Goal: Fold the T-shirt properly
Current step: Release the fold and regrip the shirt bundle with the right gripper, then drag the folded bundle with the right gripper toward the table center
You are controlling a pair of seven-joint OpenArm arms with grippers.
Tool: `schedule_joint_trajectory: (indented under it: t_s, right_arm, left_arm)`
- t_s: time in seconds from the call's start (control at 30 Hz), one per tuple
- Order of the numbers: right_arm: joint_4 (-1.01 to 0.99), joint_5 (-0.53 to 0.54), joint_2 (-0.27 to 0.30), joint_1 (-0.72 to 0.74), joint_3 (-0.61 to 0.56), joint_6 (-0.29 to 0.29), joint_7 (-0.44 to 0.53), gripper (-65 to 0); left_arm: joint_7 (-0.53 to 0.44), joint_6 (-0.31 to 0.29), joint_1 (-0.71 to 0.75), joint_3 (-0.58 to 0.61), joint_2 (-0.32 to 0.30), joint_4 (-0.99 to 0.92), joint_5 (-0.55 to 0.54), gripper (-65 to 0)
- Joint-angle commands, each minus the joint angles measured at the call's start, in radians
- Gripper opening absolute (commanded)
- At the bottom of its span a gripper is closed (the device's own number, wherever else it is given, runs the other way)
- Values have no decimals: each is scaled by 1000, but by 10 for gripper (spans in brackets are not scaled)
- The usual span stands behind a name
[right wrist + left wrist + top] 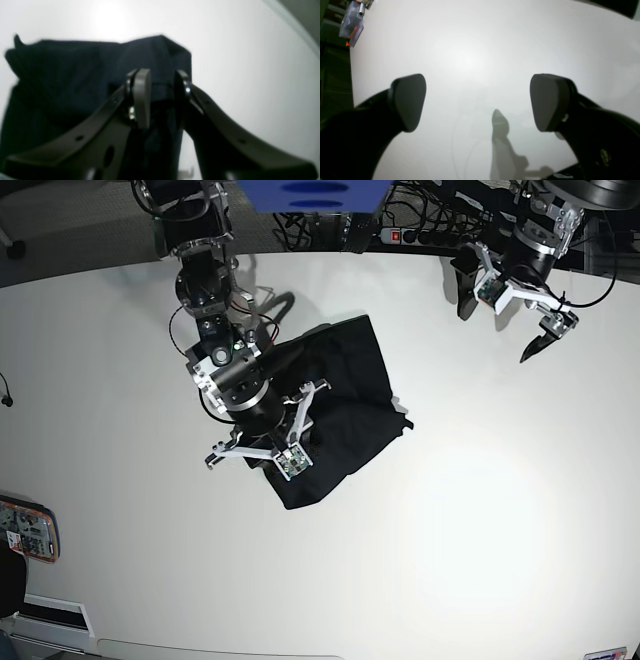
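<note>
On the white counter [480, 510] the T-shirt [340, 410] lies left of centre, partly folded but still lumpy, with the right pincer [160, 97] partly open in the air above it and the left pincer [477, 102] spread wide over bare counter, so squaring it up seems left.

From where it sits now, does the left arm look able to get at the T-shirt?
Probably yes, but not quickly. The left gripper hangs open over bare table at the far edge, well apart from the T-shirt. Nothing lies between them, though the right gripper already hovers above the T-shirt.
</note>
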Motion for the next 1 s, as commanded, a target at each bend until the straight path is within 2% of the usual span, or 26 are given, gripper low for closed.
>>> schedule_joint_trajectory:
  t_s: [0.0,0.13,0.2,0.27,0.33,0.43,0.8,0.97]
  right_arm:
    - [-3,3,-4,14,3,-5,23,-490]
    - [-38,3,-4,14,1,-5,25,-470]
    - [-38,3,-4,11,1,-5,22,-409]
    - [-33,3,-3,8,0,-5,22,-320]
    - [-33,3,-3,8,0,26,22,-247]
    - [-33,3,-6,6,9,56,28,-179]
    - [-46,6,-31,13,33,53,20,-168]
    - [-125,6,-31,13,32,56,20,-169]
  left_arm:
    - [-18,12,8,-2,-8,14,-4,0]
    - [-18,12,10,-2,-8,14,-4,0]
    - [-18,12,10,-2,-8,14,-4,0]
    - [-18,12,10,-2,-8,14,-4,0]
    - [-18,12,10,-2,-8,14,-4,0]
    - [-18,12,10,-2,-8,14,-4,0]
    - [-18,12,8,-2,-8,14,-4,0]
    - [-18,12,8,-2,-8,14,-4,0]
